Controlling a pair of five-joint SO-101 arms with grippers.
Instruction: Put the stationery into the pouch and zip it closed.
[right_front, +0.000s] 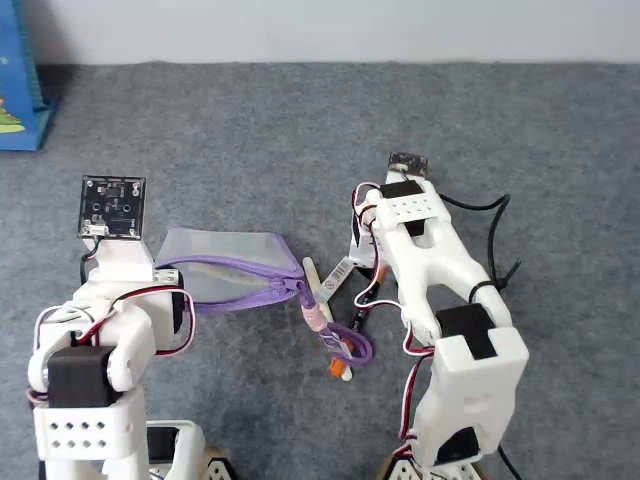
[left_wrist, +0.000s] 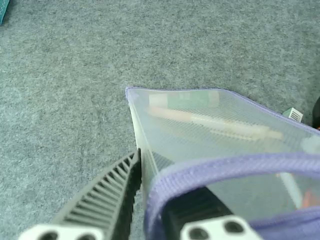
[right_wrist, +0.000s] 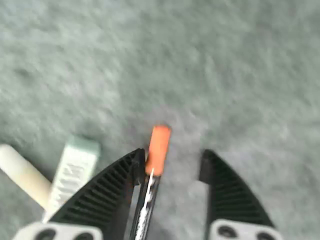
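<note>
The mesh pouch (right_front: 228, 262) with a purple zip edge is held up off the grey mat at its left end, its mouth toward the middle. My left gripper (left_wrist: 150, 175) is shut on the pouch's (left_wrist: 210, 145) end wall, at the pouch's left end in the high view. Through the mesh show a green-and-white tube (left_wrist: 185, 98) and a cream pen (left_wrist: 215, 122). Loose stationery (right_front: 325, 300) lies by the pouch mouth, with a purple loop (right_front: 357, 346) and an orange piece (right_front: 338, 367). My right gripper (right_wrist: 172, 160) stands open over an orange-capped pen (right_wrist: 159, 147), which lies against one finger. A pale tube (right_wrist: 74, 171) lies beside it.
A blue box (right_front: 15, 90) stands at the back left corner. Black cables (right_front: 495, 265) hang off the right arm. The grey mat (right_front: 300, 130) stretches bare toward the back wall.
</note>
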